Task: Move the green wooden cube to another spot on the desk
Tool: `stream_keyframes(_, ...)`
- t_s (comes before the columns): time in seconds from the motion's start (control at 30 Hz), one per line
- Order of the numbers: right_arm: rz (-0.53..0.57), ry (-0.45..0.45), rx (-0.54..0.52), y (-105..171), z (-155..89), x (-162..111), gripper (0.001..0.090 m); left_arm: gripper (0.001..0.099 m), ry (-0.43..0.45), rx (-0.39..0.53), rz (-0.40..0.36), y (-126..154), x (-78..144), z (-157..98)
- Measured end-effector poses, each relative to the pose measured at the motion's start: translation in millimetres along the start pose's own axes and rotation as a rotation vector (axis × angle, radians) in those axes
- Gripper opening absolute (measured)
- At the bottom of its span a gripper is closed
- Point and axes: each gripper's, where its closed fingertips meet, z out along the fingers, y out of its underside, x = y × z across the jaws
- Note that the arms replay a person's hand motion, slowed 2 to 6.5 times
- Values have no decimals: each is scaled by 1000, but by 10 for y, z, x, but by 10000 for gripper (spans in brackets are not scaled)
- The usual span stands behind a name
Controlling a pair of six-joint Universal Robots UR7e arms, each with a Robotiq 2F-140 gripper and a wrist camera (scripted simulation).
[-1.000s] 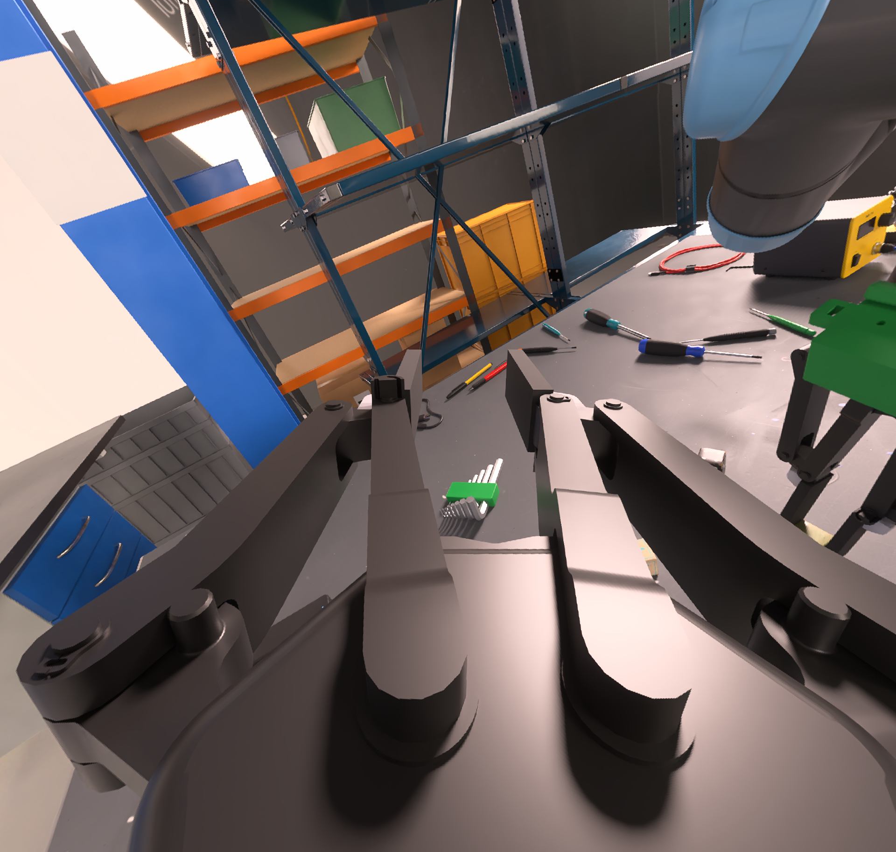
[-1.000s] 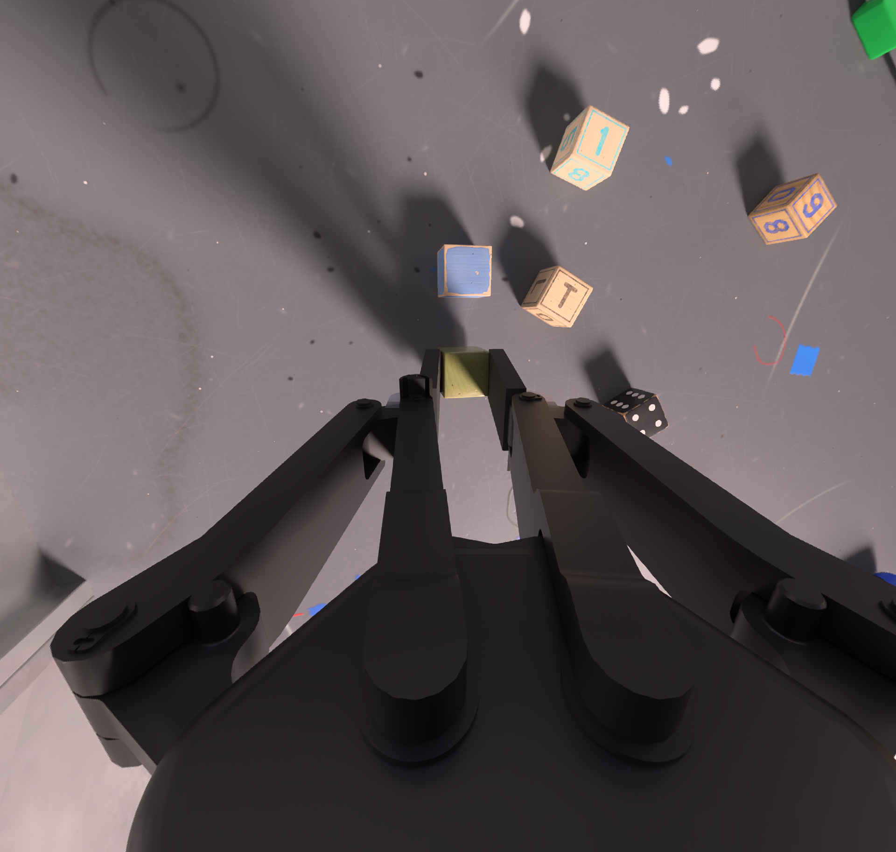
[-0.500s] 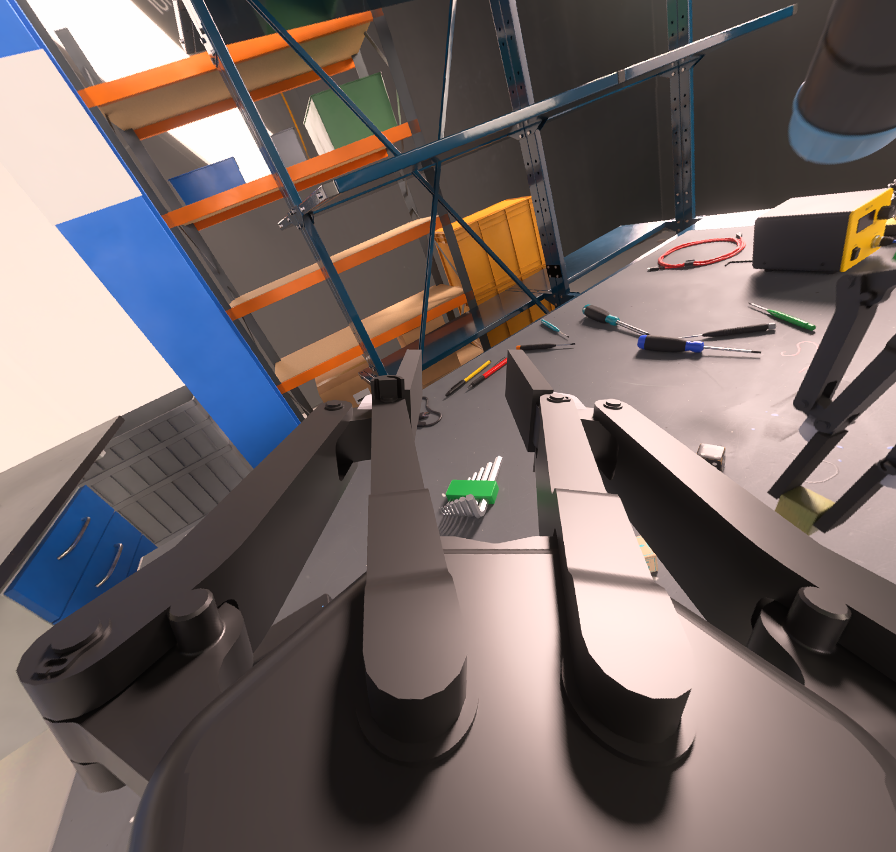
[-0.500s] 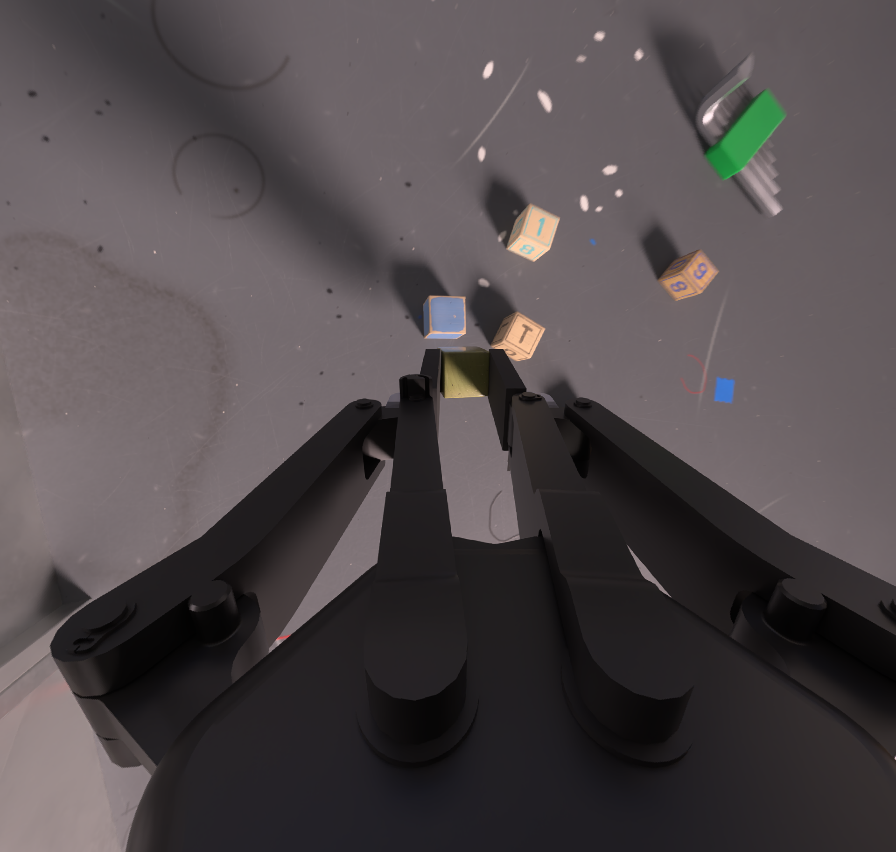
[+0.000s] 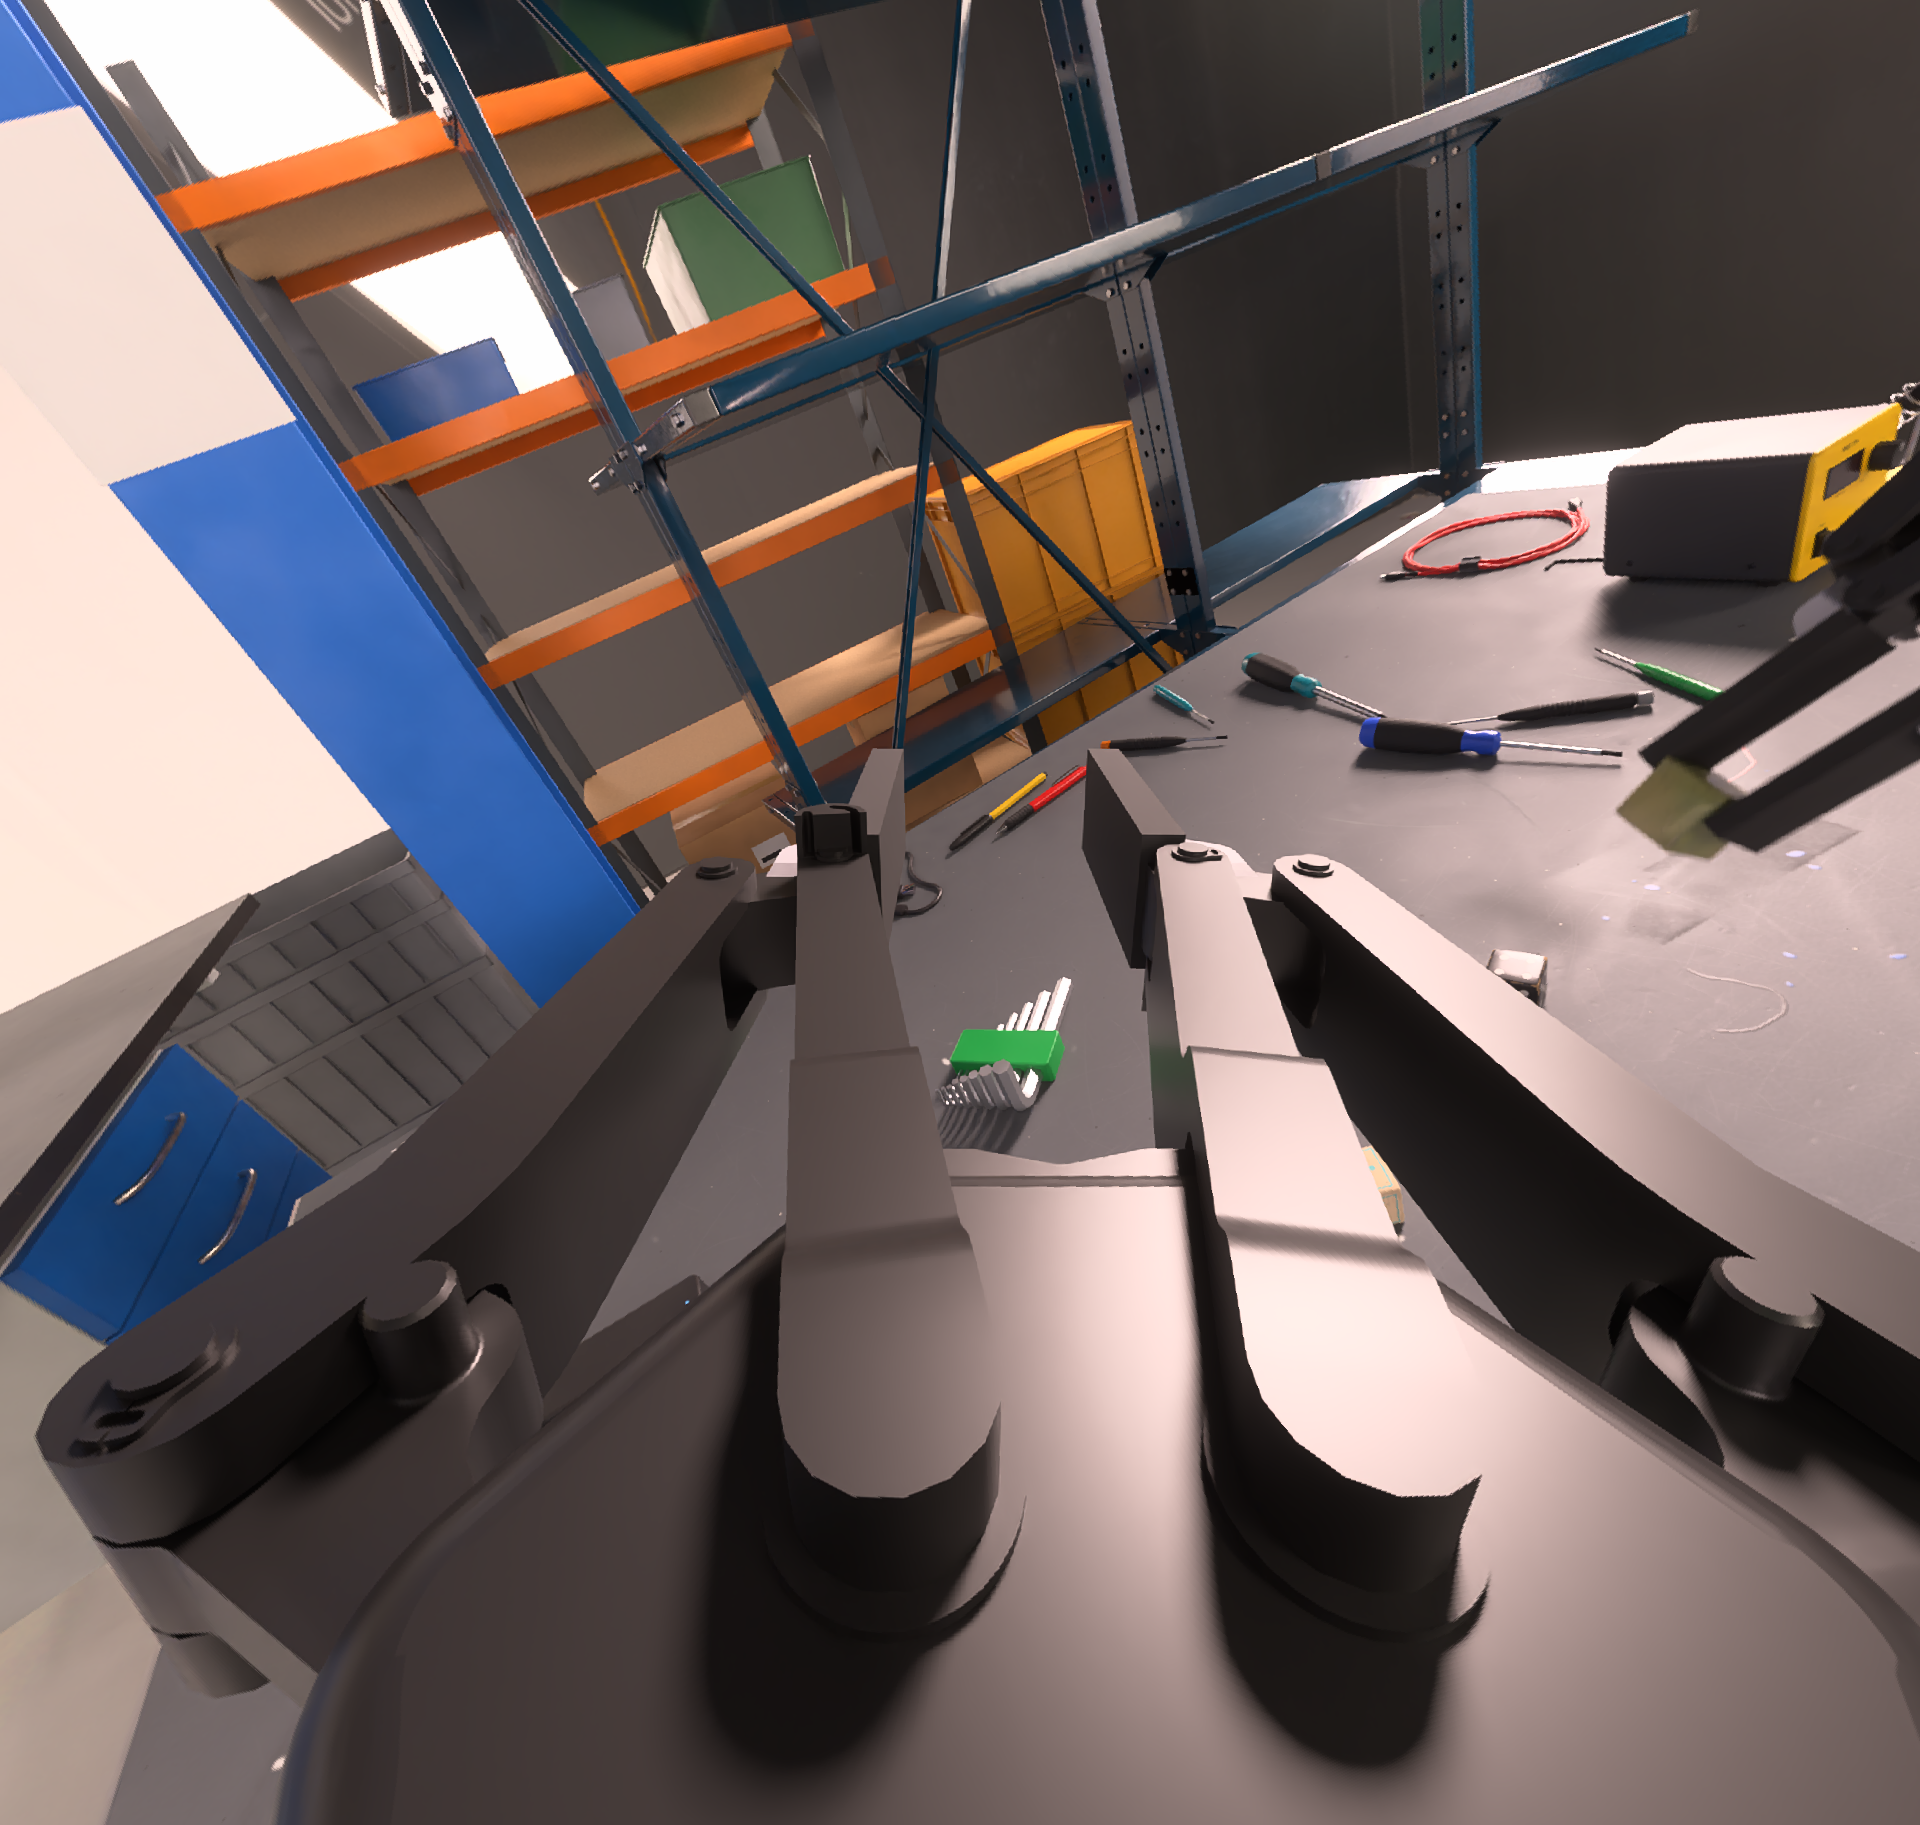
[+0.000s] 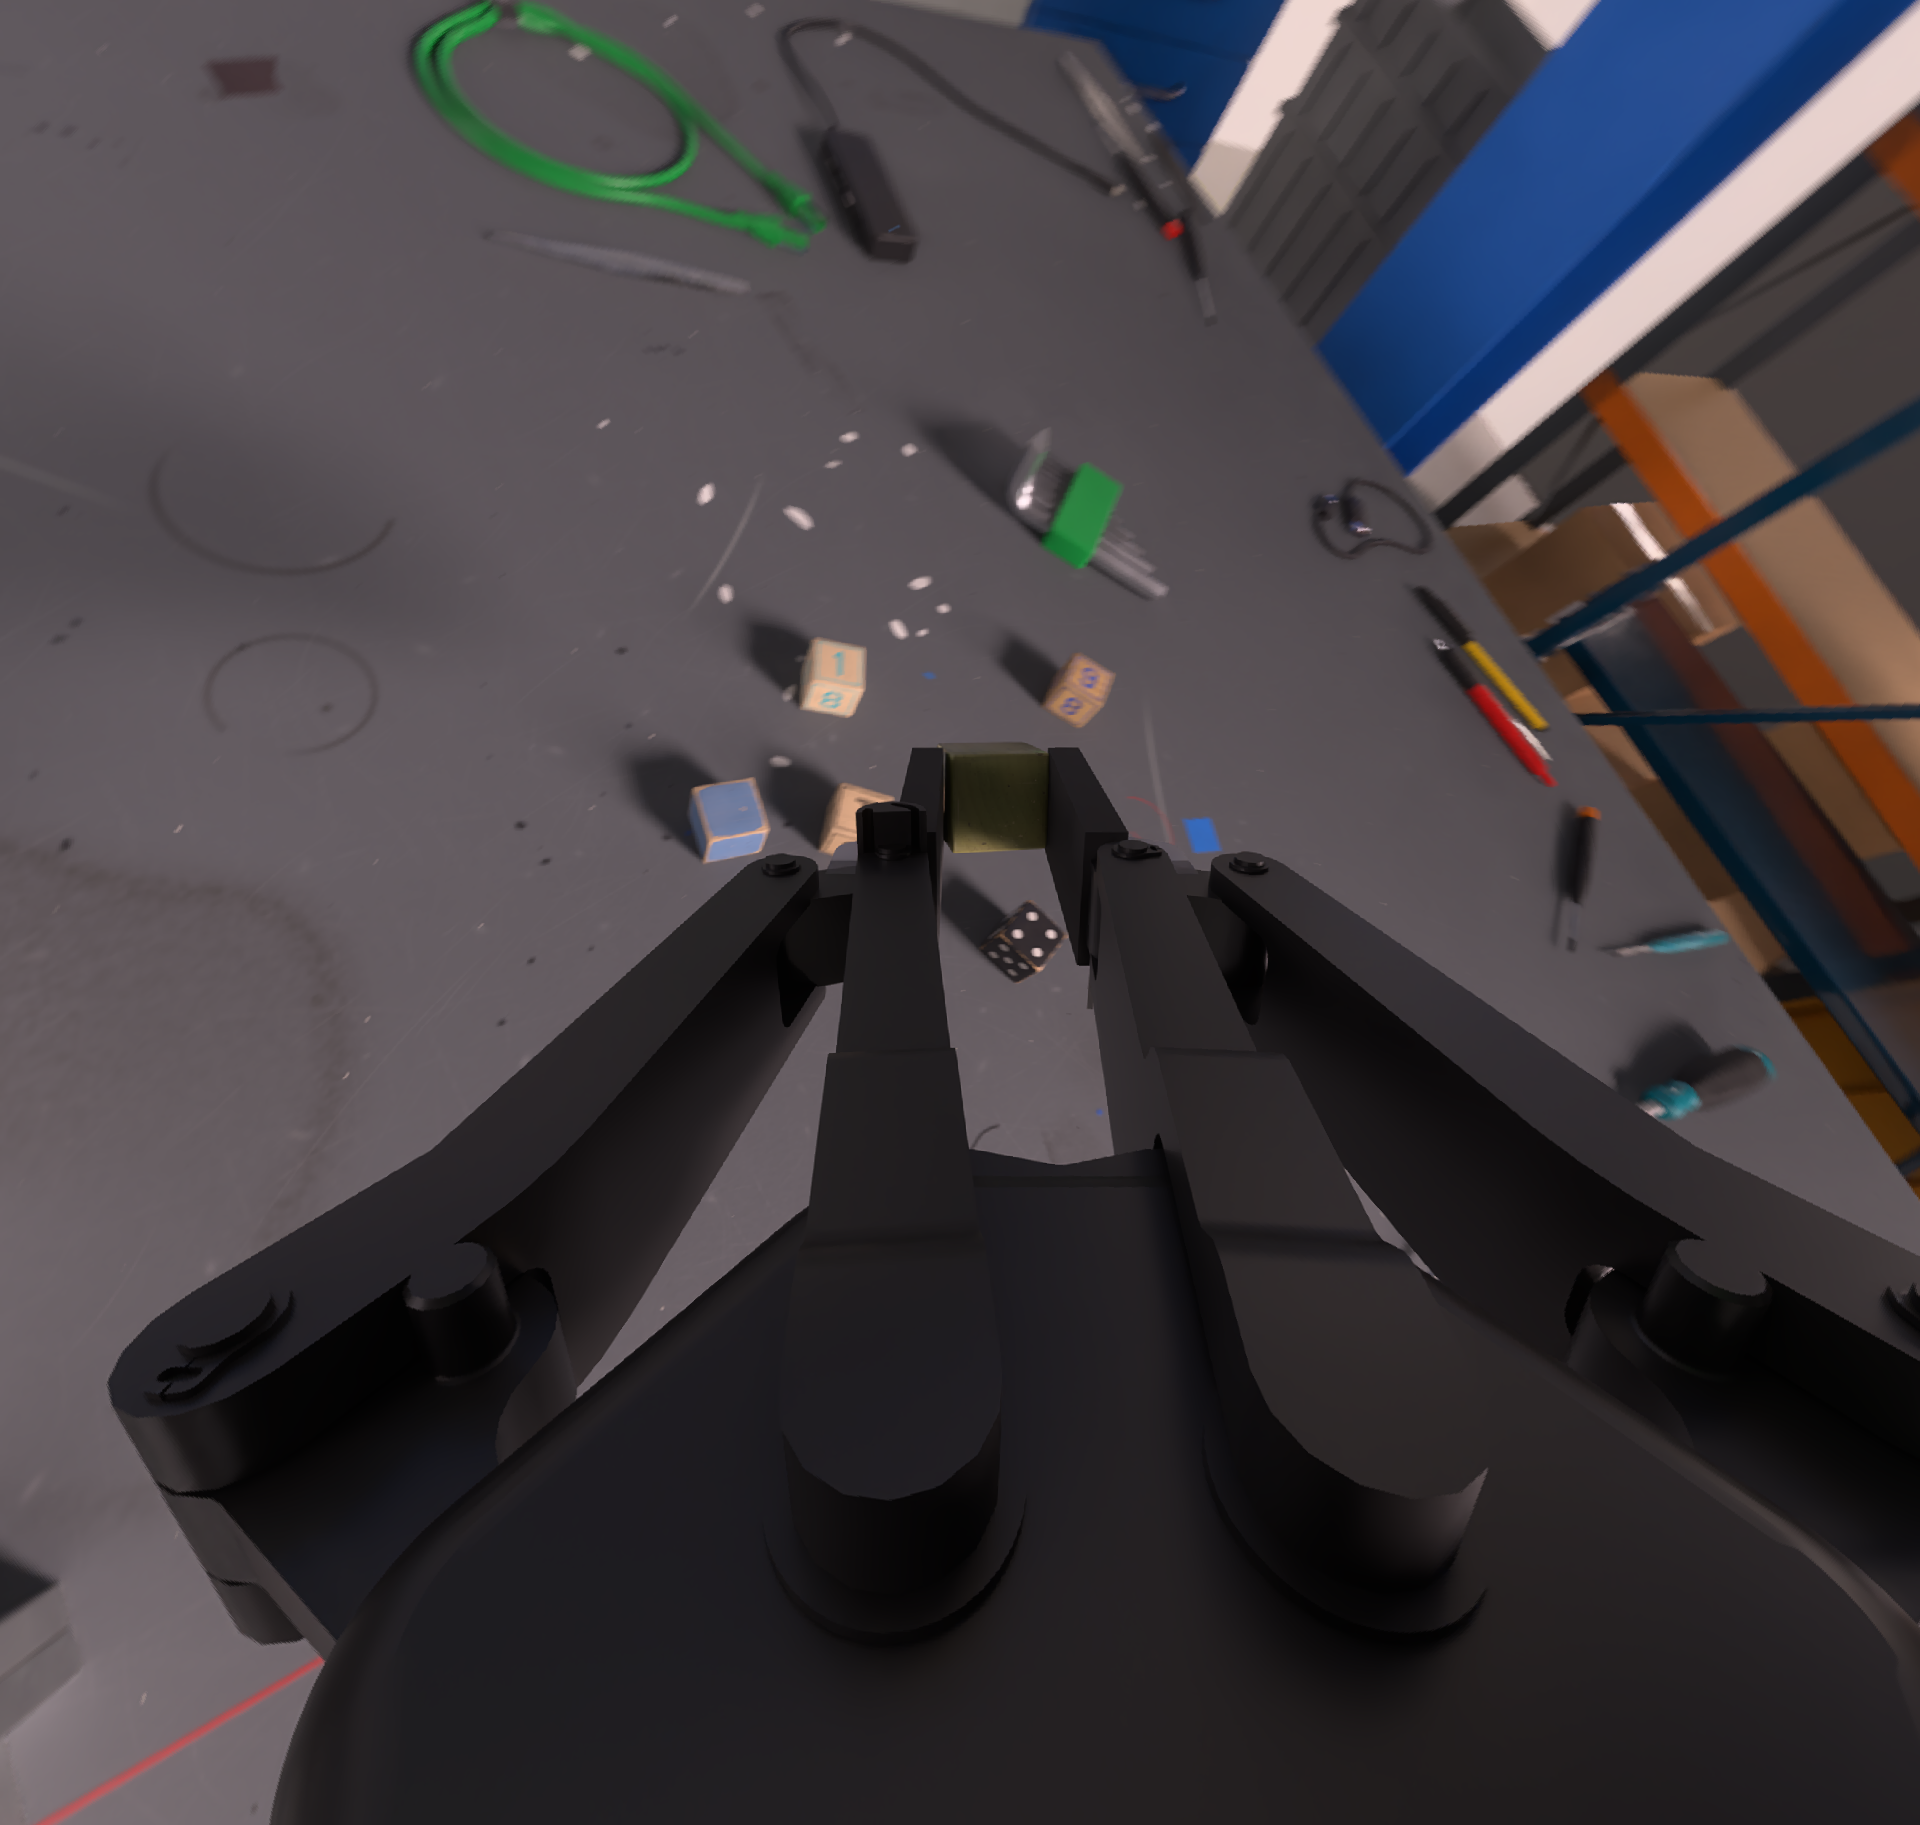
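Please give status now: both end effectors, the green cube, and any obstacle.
Right end effector shut on green cube, lifted above desk. Left end effector open, empty. Other blocks and black die lie below.

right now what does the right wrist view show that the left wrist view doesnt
Only the right wrist view shows the green cable and the blue block on the desk. Only the left wrist view shows the open left gripper, the red cable and the yellow-faced box. Both show the right gripper shut on the green wooden cube, held above the desk, and the green hex key set.
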Motion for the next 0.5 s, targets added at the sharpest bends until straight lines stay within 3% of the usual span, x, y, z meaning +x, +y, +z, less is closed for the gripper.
stream_keyframes(0.2, 154, 191, 56, 85, -314, 449, 267, 467, 5, 0, -1, -3, 16, -1)
stream_keyframes(0.5, 414, 476, -23, 653, -715, 1051, 267, 467, 12, -1, 4, -7, 48, 0)
